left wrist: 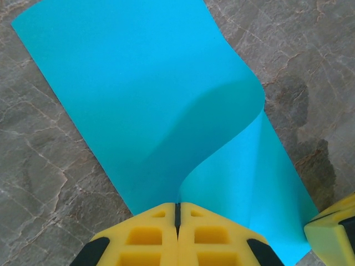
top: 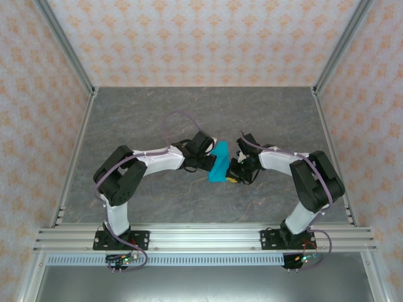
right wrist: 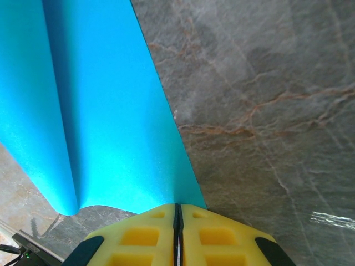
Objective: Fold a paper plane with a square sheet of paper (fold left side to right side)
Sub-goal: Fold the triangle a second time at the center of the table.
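The square sheet of paper (top: 220, 162) is bright cyan and sits at the table's centre between my two arms. In the left wrist view the sheet (left wrist: 138, 94) bends up from the table in a soft curl, and my left gripper (left wrist: 177, 206) is shut on its raised near edge. My right gripper (right wrist: 177, 207) is shut on another edge of the sheet (right wrist: 105, 111), which lies partly flat with a rounded bend at its left. From above, the left gripper (top: 210, 165) and right gripper (top: 233, 171) almost meet at the paper. One right finger (left wrist: 333, 233) shows beside the sheet's corner.
The grey marbled table (top: 157, 119) stretches around the paper. Aluminium frame posts (top: 75, 145) (top: 330, 145) run along both sides, patterned walls (top: 201, 38) stand behind, and a rail (top: 201, 239) carrying the arm bases crosses the near edge.
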### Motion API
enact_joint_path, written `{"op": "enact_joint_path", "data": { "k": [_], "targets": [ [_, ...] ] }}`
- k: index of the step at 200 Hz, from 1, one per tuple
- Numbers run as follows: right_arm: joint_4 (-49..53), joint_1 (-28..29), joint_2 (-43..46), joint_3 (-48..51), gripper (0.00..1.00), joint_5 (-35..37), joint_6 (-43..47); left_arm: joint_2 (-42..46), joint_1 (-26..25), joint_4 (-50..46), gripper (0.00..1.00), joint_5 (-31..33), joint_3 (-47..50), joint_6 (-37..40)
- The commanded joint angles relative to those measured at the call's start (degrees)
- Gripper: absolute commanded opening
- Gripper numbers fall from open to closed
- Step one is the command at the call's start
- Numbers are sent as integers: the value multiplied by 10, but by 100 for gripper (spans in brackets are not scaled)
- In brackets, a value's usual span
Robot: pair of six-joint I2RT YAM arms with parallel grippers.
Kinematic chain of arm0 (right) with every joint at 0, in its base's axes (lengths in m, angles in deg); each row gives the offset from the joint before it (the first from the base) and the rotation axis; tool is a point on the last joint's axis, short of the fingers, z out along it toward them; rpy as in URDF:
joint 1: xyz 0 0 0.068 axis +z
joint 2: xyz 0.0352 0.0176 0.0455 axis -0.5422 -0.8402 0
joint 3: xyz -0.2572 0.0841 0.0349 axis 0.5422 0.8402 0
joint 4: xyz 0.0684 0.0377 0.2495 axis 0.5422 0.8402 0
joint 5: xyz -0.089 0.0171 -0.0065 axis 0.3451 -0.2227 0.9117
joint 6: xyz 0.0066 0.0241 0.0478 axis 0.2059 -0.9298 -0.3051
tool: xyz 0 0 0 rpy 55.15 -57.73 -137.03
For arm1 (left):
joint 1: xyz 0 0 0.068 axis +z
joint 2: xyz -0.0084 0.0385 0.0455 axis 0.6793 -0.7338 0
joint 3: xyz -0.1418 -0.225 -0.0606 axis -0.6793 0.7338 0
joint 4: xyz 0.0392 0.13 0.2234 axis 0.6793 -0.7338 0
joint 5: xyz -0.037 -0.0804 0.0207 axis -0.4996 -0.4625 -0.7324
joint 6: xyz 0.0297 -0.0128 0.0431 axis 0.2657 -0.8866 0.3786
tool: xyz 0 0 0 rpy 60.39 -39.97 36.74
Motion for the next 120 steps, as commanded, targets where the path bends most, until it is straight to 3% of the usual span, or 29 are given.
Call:
{"op": "enact_joint_path", "data": {
  "k": [1, 120],
  "targets": [
    [28, 7, -17, -2, 12, 32, 8, -10, 6, -13, 0, 21, -15, 14],
    [33, 7, -19, -4, 12, 33, 14, -17, 6, -13, 0, 34, -16, 18]
  ]
}}
